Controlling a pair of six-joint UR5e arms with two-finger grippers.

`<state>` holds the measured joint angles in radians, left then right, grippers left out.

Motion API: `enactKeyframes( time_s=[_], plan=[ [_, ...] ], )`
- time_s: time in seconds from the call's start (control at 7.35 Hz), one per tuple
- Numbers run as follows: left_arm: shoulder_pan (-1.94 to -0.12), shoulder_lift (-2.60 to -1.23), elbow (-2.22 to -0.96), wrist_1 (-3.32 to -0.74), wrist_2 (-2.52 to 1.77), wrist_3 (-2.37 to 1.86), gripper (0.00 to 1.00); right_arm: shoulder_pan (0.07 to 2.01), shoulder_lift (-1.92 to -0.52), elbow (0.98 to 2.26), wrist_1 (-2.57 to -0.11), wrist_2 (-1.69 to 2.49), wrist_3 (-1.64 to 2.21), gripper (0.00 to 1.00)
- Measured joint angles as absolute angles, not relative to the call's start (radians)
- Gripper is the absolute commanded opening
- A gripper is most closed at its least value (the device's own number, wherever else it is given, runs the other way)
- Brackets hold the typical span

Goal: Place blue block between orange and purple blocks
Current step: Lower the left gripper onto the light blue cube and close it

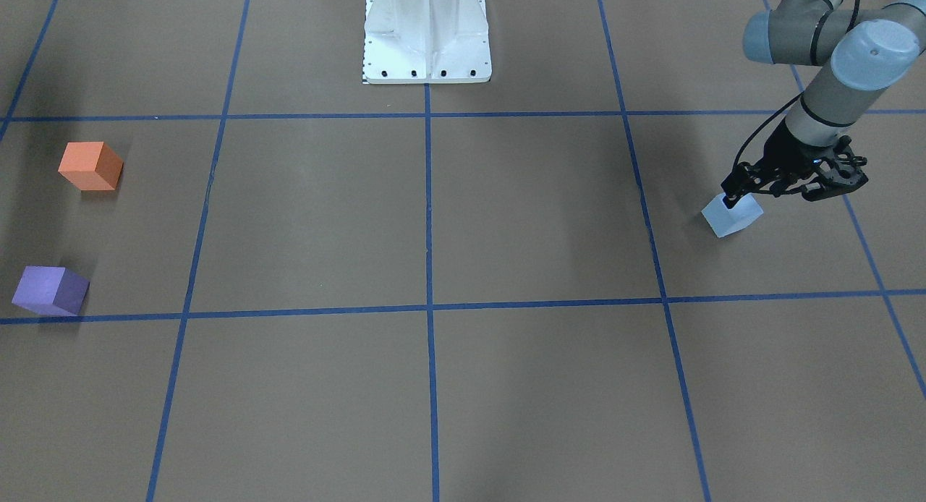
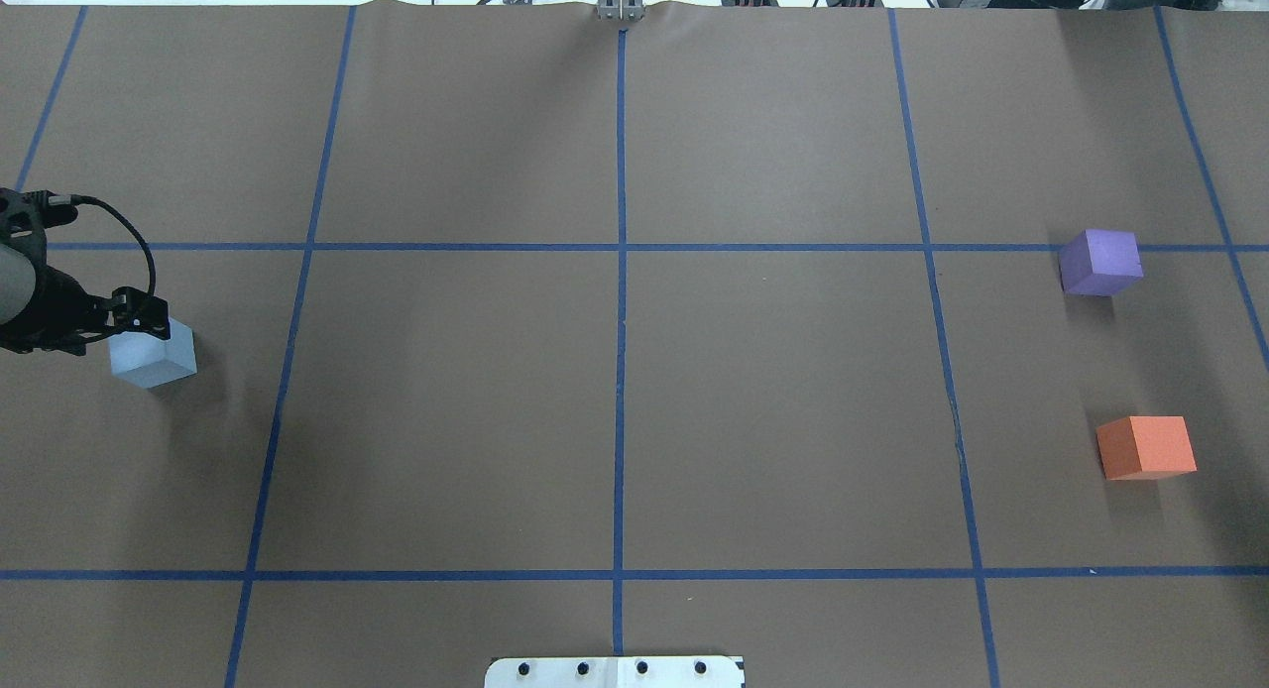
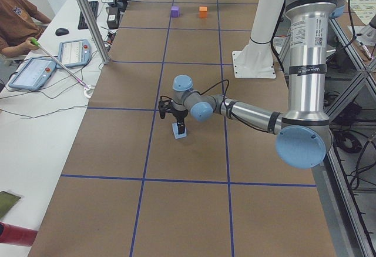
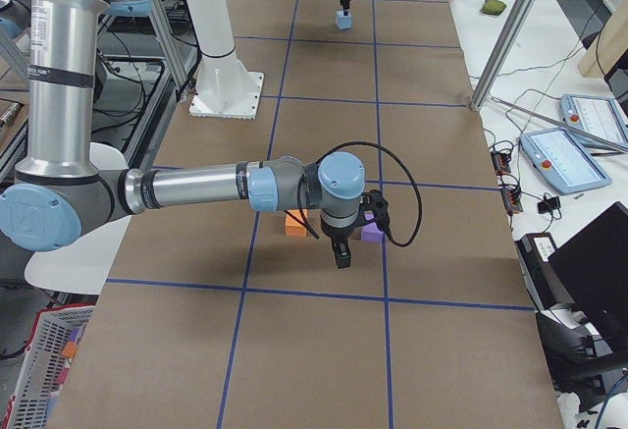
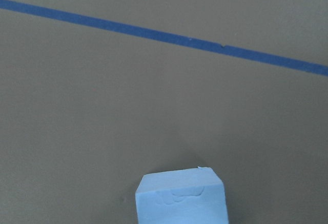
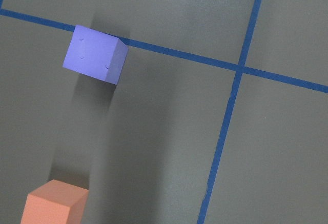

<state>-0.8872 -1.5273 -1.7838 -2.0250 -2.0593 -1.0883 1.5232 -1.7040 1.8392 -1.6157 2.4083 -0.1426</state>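
The light blue block [image 1: 734,220] sits far on my left side, also in the overhead view [image 2: 156,361] and low in the left wrist view [image 5: 179,201]. My left gripper [image 1: 732,198] [image 2: 139,313] points down onto its top, jaws open and hovering above it; the block looks to be resting on the table. The orange block [image 1: 90,166] [image 2: 1145,447] and the purple block [image 1: 49,290] [image 2: 1100,262] stand apart on my far right. My right gripper [image 4: 340,257] hovers above them; I cannot tell whether it is open or shut.
The table is brown paper with a blue tape grid [image 2: 621,272]. The white robot base [image 1: 427,39] stands at mid edge. An operators' bench with tablets [image 3: 35,72] and metal posts [image 3: 88,16] runs along the far side.
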Motion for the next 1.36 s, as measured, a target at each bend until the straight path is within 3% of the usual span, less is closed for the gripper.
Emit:
enactKeyframes(
  time_s=[0.54, 0.68, 0.82, 0.95, 1.36],
  plan=[
    [-0.848, -1.549, -1.734, -2.028, -2.057, -1.090, 1.00, 1.523, -1.709, 1.839, -1.614, 2.408, -0.143, 1.00],
    [-0.845, -1.559, -1.717, -2.029, -2.057, -1.090, 0.94, 1.523, -1.709, 1.839, -1.614, 2.408, -0.143, 1.00],
    [-0.843, -1.566, -1.707, -2.029, -2.057, -1.089, 0.46, 1.523, -1.709, 1.839, -1.614, 2.408, -0.143, 1.00],
    [-0.843, -1.569, -1.702, -2.029, -2.057, -1.089, 0.04, 1.523, -1.709, 1.839, -1.614, 2.408, -0.143, 1.00],
    [-0.849, -1.559, -1.726, -2.019, -2.061, -1.081, 0.00, 1.525, -1.709, 1.845, -1.615, 2.408, -0.143, 1.00]
  ],
)
